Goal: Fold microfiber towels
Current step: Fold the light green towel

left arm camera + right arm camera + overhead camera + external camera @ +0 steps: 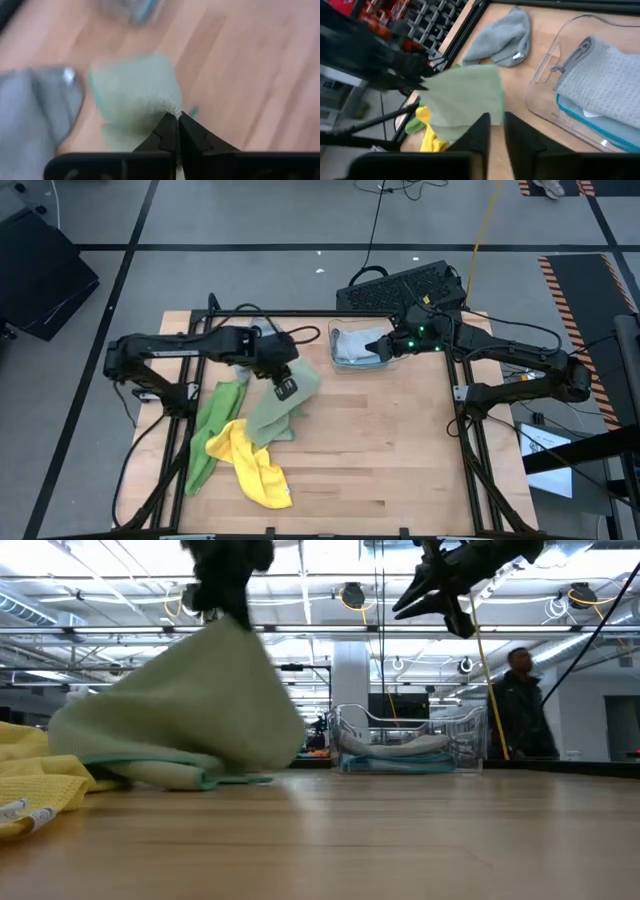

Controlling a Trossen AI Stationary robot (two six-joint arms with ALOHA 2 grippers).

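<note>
We count two towels done: a folded grey towel (612,80) lies on a light blue one (580,117) in the clear bin (345,360). Our left tool (176,120) is clenched on the sage green towel (285,405), lifting it off the bench (400,460). Bright green (210,430), yellow (255,465) and another grey towel (502,37) lie unfolded; our right tool (496,127) hangs over the bin, slightly parted and empty.

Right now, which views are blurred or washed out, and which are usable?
Left wrist view: heavily blurred, only the left gripper pinching the sage green towel reads. Low view: that towel smeared, bright ceiling lights behind. Right wrist view: left arm blurred, clear bin sharp. High view: evenly lit, usable.
</note>
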